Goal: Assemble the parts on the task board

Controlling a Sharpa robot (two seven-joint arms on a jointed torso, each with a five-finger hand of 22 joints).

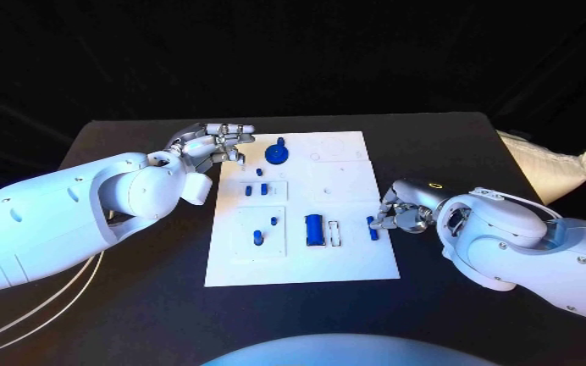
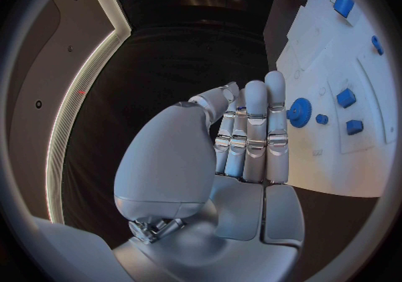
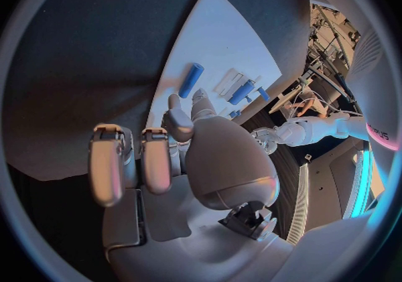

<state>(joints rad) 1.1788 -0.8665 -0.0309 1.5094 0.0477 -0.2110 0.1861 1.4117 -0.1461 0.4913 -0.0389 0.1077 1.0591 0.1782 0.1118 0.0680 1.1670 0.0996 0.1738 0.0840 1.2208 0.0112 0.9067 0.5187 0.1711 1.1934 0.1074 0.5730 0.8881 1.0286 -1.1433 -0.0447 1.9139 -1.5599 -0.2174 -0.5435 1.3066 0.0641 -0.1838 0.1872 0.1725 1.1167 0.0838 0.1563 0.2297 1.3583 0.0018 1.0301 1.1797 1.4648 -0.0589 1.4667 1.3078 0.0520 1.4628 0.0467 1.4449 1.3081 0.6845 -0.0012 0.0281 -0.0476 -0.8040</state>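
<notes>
The white task board [image 1: 345, 171] lies mid-table. A blue gear [image 1: 277, 155] sits at its far left, with small blue pieces [image 1: 256, 190] just nearer and a blue block [image 1: 314, 230] further toward me. My left hand [image 1: 220, 141] hovers at the board's far-left corner, fingers straight and side by side [image 2: 251, 131], holding nothing; the gear [image 2: 299, 112] lies just past its fingertips. My right hand [image 1: 403, 213] hovers at the board's right edge beside a slim blue peg [image 1: 371, 229]. That peg [image 3: 191, 80] lies free on the board [image 3: 220, 37], slightly beyond the fingertips [image 3: 176, 118].
Two more small blue pieces [image 1: 265, 229] stand in a recessed panel at the board's near left. Black table [image 1: 135, 290] surrounds the board on all sides. A pale cushion-like object [image 1: 550, 167] sits off the table's right edge.
</notes>
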